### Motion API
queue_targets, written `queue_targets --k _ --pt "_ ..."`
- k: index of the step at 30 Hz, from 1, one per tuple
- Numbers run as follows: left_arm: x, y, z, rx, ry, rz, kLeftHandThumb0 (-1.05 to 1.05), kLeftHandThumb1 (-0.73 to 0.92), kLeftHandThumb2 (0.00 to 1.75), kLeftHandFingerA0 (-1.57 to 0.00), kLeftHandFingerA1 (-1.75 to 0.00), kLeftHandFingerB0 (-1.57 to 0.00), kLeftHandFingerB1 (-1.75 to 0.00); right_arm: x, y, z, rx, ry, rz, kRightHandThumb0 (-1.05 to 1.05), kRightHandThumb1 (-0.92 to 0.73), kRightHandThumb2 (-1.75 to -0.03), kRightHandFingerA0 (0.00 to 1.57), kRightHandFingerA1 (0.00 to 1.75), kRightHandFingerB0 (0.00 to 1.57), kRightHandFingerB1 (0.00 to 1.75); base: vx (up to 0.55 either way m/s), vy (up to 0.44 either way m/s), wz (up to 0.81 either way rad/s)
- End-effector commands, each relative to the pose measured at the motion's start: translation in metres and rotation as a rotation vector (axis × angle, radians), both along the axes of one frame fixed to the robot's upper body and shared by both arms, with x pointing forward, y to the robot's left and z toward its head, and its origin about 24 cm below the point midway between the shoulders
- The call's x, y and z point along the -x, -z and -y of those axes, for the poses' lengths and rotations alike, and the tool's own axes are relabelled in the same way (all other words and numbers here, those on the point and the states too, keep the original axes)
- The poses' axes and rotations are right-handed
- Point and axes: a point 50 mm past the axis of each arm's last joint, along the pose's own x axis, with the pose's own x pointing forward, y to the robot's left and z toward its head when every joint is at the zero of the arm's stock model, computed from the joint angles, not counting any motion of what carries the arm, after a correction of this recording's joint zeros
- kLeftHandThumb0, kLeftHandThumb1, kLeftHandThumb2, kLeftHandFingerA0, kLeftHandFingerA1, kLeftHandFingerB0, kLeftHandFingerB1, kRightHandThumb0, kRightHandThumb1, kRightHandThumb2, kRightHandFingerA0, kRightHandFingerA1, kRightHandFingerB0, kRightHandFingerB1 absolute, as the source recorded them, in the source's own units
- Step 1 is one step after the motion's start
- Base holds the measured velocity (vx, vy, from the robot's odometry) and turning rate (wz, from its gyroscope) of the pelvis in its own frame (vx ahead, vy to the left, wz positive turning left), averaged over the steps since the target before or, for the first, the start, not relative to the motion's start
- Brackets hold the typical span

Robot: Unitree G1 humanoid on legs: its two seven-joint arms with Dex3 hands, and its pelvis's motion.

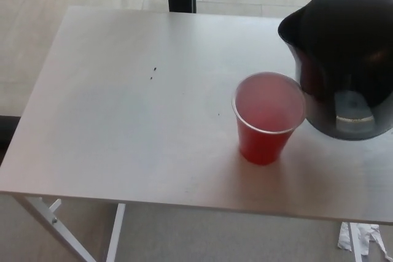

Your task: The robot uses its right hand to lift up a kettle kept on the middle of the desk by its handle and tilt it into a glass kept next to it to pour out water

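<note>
The kettle [341, 59], black and glossy with a domed lid, sits at the right edge of the head view, cut off by the frame there. Its spout [290, 26] points toward picture left, and a pale water window [352, 107] shows low on its body. Its base appears raised off the white surface [123, 121] and the body leans toward the spout side, though how far is hard to tell. Just beside it, on the spout side and a little nearer the camera, a red cup [268, 116] stands upright on the surface (its rim overlaps the kettle's lower body in the picture). Whether they touch I cannot tell. Neither robot hand is in view, so what holds the kettle's handle cannot be told. Two small dark specks [153, 73] lie well apart from the cup.
</note>
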Motion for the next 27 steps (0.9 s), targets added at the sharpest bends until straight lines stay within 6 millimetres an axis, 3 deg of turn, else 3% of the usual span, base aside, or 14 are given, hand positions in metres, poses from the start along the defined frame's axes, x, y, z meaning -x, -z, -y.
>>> queue_targets --k 1,4,7,10,11,16,17,19,27 --pt "-0.002 -0.011 -0.008 -0.052 0.004 0.009 -0.65 0.78 0.63 -0.72 -0.63 -0.53 -0.56 -0.001 -0.045 -0.005 0.064 -0.062 0.209 -0.09 -0.45 -1.32 1.00 1.70 0.89 1.52 0.00 0.000 0.00" --pt "-0.005 -0.013 -0.009 -0.053 0.000 0.017 -0.64 0.78 0.63 -0.71 -0.63 -0.53 -0.57 -0.001 -0.055 -0.004 0.095 -0.081 0.235 -0.08 -0.45 -1.37 0.97 1.73 0.84 1.55 0.00 0.000 0.00" --pt "-0.008 -0.016 -0.010 -0.063 0.005 0.021 -0.64 0.79 0.64 -0.71 -0.62 -0.52 -0.57 -0.002 -0.066 0.000 0.121 -0.114 0.253 -0.09 -0.50 -1.28 1.01 1.68 0.84 1.56 0.00 0.000 0.00" --pt "-0.009 -0.018 -0.012 -0.070 0.008 0.019 -0.65 0.79 0.63 -0.74 -0.63 -0.53 -0.57 -0.002 -0.071 0.003 0.180 -0.131 0.238 -0.08 -0.50 -1.26 1.03 1.69 0.87 1.55 0.00 0.000 0.00" --pt "-0.009 -0.019 -0.012 -0.078 0.016 0.014 -0.65 0.80 0.63 -0.74 -0.63 -0.53 -0.57 -0.002 -0.071 0.003 0.189 -0.142 0.238 -0.07 -0.44 -1.31 1.05 1.75 0.82 1.55 0.00 0.000 0.00" --pt "-0.012 -0.022 -0.013 -0.075 0.010 0.031 -0.66 0.79 0.63 -0.74 -0.65 -0.54 -0.57 -0.002 -0.076 0.005 0.268 -0.139 0.220 -0.11 -0.44 -1.32 1.06 1.71 0.85 1.53 0.00 0.000 0.00" --pt "-0.011 -0.022 -0.013 -0.075 0.024 0.030 -0.66 0.80 0.63 -0.73 -0.66 -0.52 -0.58 -0.002 -0.078 0.005 0.284 -0.151 0.226 -0.10 -0.45 -1.32 1.03 1.71 0.88 1.56 0.00 0.000 0.00" --pt "-0.011 -0.022 -0.014 -0.077 0.016 0.023 -0.66 0.80 0.63 -0.75 -0.65 -0.55 -0.56 -0.002 -0.082 0.004 0.290 -0.180 0.222 -0.13 -0.55 -1.16 0.99 1.75 0.84 1.57 0.00 0.000 0.00" --pt "-0.009 -0.019 -0.012 -0.073 0.019 0.016 -0.66 0.80 0.64 -0.71 -0.63 -0.51 -0.56 -0.004 -0.087 -0.005 0.401 -0.192 0.230 -0.14 -0.50 -1.25 0.93 1.75 0.79 1.63 0.00 0.000 0.00"
